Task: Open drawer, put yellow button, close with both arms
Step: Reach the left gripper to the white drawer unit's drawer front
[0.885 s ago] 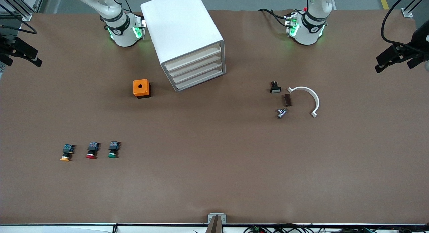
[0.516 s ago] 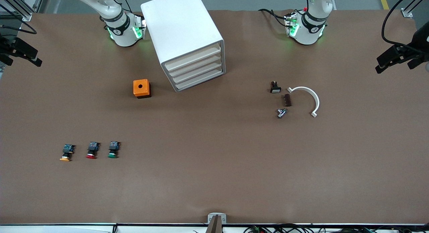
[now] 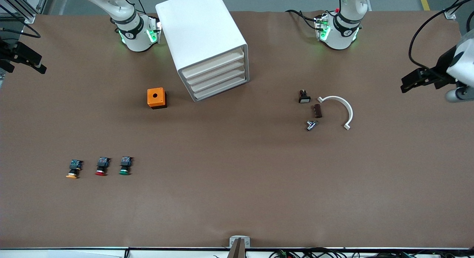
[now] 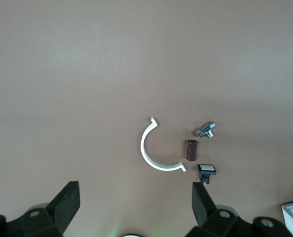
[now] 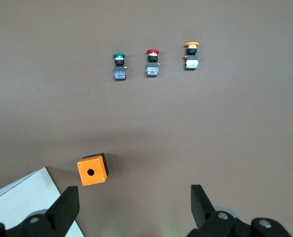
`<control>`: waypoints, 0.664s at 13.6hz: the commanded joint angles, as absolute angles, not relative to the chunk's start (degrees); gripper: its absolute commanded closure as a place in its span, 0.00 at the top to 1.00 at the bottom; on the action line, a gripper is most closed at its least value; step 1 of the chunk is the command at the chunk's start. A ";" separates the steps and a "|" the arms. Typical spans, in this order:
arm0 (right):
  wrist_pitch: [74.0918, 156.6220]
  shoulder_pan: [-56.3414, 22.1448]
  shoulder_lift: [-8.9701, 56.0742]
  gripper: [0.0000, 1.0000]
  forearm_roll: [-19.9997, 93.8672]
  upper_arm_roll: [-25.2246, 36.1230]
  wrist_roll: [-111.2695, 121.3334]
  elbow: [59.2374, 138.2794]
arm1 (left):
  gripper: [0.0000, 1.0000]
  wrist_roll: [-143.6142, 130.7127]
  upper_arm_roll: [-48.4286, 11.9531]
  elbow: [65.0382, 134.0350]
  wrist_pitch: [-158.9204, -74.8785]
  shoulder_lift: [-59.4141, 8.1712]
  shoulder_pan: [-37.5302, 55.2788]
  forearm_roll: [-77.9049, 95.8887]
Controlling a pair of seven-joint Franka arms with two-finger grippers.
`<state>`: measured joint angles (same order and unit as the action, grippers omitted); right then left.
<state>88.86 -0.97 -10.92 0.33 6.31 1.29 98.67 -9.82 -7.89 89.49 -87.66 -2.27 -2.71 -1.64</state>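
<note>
The yellow button (image 3: 73, 169) lies on the counter (image 3: 237, 184) toward the right arm's end, at nine o'clock of the red button (image 3: 101, 166); the drawer (image 3: 212, 63) sits shut in its cabinet (image 3: 198, 28). Left tool (image 3: 416, 79) hangs at the counter's edge, fingers apart; right tool (image 3: 27, 61) likewise, apart.

White arms (image 3: 127, 20), green-lit bases, apparently black grippers (image 3: 416, 80)

Lighting evenly from overhead; casting soft shadows beside boxy white cabinet (image 3: 202, 39); glowing green at bases; showing sharp throughout.
</note>
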 commanded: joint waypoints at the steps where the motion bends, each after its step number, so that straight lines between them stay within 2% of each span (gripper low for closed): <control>1: 89.21 -0.88 -12.39 1.00 -0.44 6.06 0.35 99.93 | 1.00 -14.57 -11.06 93.33 -92.18 -2.72 -2.55 -1.49; 9: 89.21 -0.97 -12.30 1.00 -0.44 6.06 0.44 99.84 | 1.00 -39.16 -20.38 93.34 -93.68 -14.14 -0.97 -0.97</control>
